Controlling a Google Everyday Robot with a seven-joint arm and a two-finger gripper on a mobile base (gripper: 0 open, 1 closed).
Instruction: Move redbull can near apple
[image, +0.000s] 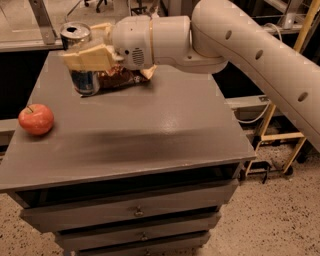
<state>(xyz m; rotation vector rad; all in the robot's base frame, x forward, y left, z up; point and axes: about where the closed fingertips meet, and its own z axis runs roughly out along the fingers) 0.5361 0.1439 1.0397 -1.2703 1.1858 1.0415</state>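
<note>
Gripper (80, 46) is at the far-left corner of the worktop (160, 135). Its tan fingers (92, 56) are clamped across the upper body of the can (84, 83), one in front and one behind. The can is upright with its tab end up; base contact with the surface cannot be determined. The bag (122, 77) lies just right of the can, beneath the wrist. The apple (36, 119) rests at the left edge, about midway along, well apart from the can. Drawers (135, 212) sit below the front edge.
</note>
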